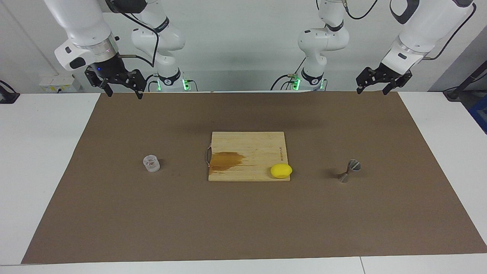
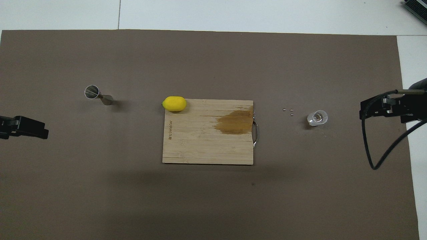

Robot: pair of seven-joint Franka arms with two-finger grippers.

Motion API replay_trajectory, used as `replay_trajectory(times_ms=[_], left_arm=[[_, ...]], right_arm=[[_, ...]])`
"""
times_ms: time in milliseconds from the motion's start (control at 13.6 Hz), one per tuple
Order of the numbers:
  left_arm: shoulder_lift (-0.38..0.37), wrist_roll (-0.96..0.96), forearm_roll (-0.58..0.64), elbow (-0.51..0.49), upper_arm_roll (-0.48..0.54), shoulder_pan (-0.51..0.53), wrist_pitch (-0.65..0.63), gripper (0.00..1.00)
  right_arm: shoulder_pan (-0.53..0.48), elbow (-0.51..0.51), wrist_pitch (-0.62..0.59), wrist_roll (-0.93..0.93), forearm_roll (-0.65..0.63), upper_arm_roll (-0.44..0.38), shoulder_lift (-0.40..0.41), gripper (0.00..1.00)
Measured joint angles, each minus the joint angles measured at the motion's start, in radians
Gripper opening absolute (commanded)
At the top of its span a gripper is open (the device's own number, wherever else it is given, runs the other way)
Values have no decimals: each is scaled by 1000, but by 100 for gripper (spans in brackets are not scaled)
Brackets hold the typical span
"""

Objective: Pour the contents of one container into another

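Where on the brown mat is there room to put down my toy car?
The widest bare stretch of the brown mat lies between the cutting board and the robots. The strip farther from the robots than the board is bare too. Smaller gaps: between board and metal jigger, and between board and glass cup, though three tiny bits lie there.

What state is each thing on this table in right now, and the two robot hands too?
Glass cup: upright on the mat, untouched.
Metal jigger: upright on the mat, untouched.
Lemon: whole, at the board's corner.
Cutting board: flat, with a dark stain.
Left gripper: open, empty, raised.
Right gripper: open, empty, raised.
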Motion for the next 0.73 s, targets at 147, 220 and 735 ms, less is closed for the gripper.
replay_trajectory(times_ms=[147, 220, 735], left_arm=[[8, -42, 0, 0, 4, 12, -2, 100], [21, -72, 0, 2, 4, 13, -5, 100], [308, -539, -219, 189, 106, 27, -1, 98]], right_arm=[[0, 0, 0, 0, 0, 0, 0, 100], [0, 0, 0, 0, 0, 0, 0, 100], [0, 0, 0, 0, 0, 0, 0, 100]])
